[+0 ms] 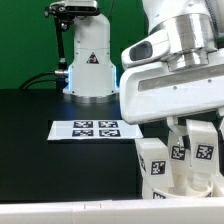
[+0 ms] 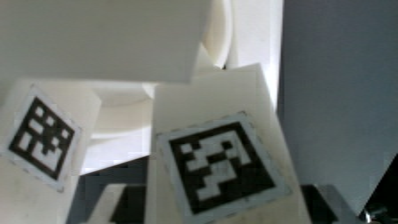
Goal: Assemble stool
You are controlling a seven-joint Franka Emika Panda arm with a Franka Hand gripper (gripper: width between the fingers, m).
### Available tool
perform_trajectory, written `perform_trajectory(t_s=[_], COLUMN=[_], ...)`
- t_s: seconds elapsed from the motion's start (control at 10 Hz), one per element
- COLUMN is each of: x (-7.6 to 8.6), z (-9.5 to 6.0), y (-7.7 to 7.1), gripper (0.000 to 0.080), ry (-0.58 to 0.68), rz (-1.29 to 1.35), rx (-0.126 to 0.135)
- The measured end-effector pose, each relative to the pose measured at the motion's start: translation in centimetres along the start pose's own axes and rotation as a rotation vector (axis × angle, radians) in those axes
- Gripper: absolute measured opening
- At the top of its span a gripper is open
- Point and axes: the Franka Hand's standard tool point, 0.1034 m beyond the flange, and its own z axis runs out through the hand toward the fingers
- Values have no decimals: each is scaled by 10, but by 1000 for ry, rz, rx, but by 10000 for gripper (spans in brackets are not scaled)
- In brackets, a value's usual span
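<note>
- So the stool is mid-build, far as I can tell: over at the exterior view's right, near the front edge, there's a cluster of white plastic parts with black-and-white square tags, which I take to be chunky block legs (image 1: 153, 160) standing upright close together.
- The round rimmed seat is hard to make out. The wrist view shows a curved white surface (image 2: 116, 110) behind the tagged blocks that might be it, but I wouldn't swear to it.
- The arm's white two-finger pincer (image 1: 193, 135) is down right among those parts. It looks clenched on one white tagged leg (image 2: 222, 150), which fills the wrist view with a finger on either side, though actual contact is tough to confirm.
- My guess is that this leg is getting seated or screwed in. How many legs are already fixed, and how many are left, I can't tell because the arm blocks most of it.
- Surface: a black matte desk (image 1: 40, 150), mostly bare on the exterior view's left.
- The marker board (image 1: 96, 129), a thin flat white sheet with four tags, lies near the middle, well apart from the stool parts.
- Room: green backdrop (image 1: 20, 40) behind, and a white robot base (image 1: 90, 65) sits at the far edge with a cable trailing off.
</note>
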Motion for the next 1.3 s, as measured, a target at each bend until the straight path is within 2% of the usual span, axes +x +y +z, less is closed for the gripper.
perform_trajectory(t_s=[1.3], x=[13], z=[-1], y=[27], gripper=[320], ry=[24], rz=[33], rx=[-26])
